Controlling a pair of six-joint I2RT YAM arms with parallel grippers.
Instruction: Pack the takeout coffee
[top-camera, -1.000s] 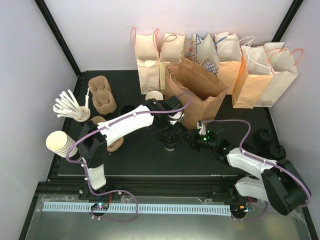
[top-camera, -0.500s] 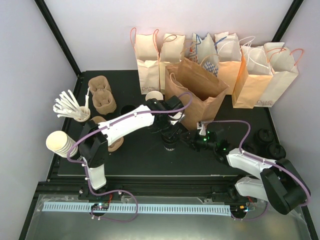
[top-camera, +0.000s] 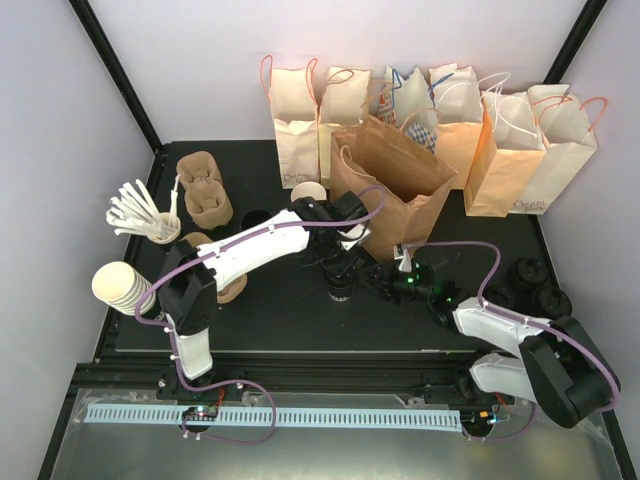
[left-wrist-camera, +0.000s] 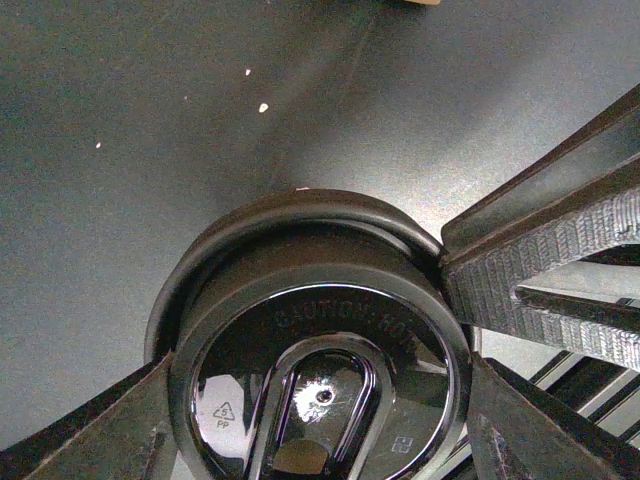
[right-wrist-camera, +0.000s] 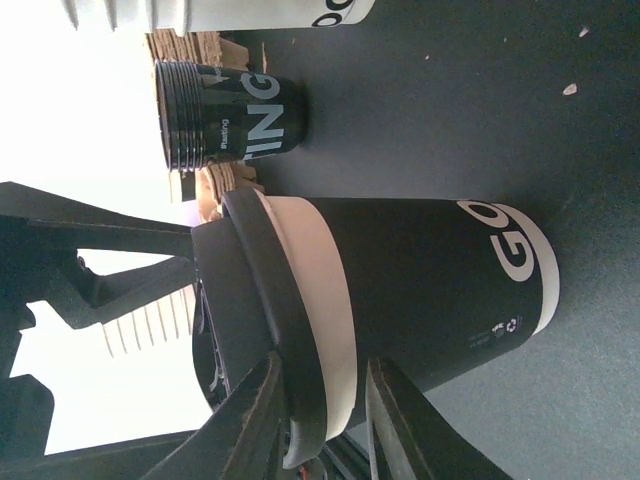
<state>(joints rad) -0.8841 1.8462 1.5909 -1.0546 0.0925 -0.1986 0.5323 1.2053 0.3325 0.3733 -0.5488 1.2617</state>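
A small black-and-white paper cup (top-camera: 338, 289) with a round black plastic lid (left-wrist-camera: 320, 380) stands upright near the middle of the black table (top-camera: 270, 325). A tall open brown paper bag (top-camera: 400, 190) stands at about 1 o'clock from it. The left gripper (top-camera: 338, 276) hangs straight over the cup. In the left wrist view its fingers (left-wrist-camera: 90, 440) lie against the raised part of the lid at roughly 8 and 4 o'clock, jaws closed to the lid's width. The right gripper (top-camera: 372, 281) reaches in from the cup's 3 o'clock side. One ribbed finger (left-wrist-camera: 540, 270) of it touches the lid's rim at about 2 o'clock in the left wrist view. In the right wrist view its two fingers (right-wrist-camera: 255, 420) straddle the lid's rim and the white band under it with a narrow gap, but whether they pinch the rim cannot be told. Beyond the cup in that view stands a stack of black printed cups (right-wrist-camera: 235, 120). A stack of plain white paper cups (top-camera: 120, 285) sits at the table's 9 o'clock edge.
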